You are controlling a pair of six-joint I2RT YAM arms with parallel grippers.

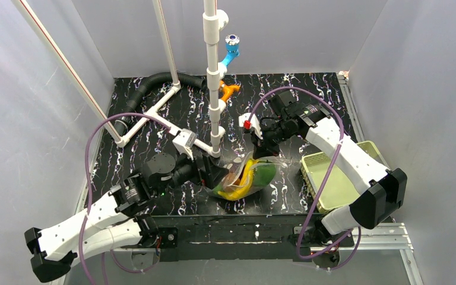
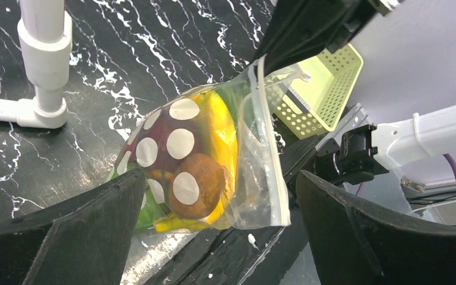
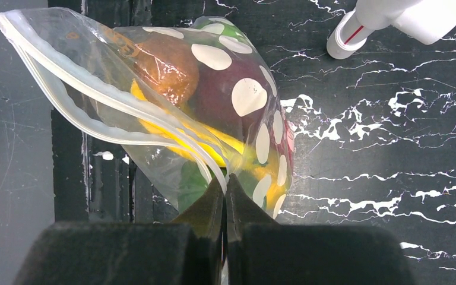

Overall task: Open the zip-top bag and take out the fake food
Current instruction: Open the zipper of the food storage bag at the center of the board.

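1. The one print I can make out is on the zip-top bag (image 1: 246, 178) (image 2: 255, 178) (image 3: 95, 104): rows of round whitish dots on one clear face. The white upright pipe (image 1: 215, 122) (image 2: 46, 53) carries a thin red line near its end in my right wrist view.
2. My right gripper (image 1: 260, 148) (image 3: 225, 181) is pressed together, pinching the bag at the end of its zip strip, on the near right side of the upright pipe.
3. From that pinch the bag hangs and spreads out towards the table's near edge, just in front of the pipe's foot. The two zip strips stand apart along much of the mouth.
4. The fake food (image 2: 199, 178) (image 3: 172, 59) sits inside the bag: a brown piece, a dark red one, a yellow banana shape and some green.
5. My left gripper (image 1: 211, 175) (image 2: 219, 178) is spread wide on the pipe's near side, a finger to each side of the bag. I cannot tell if either touches it.
6. A pale yellow-green mesh basket (image 1: 332, 178) (image 2: 320, 89) lies well to the right of the pipe.
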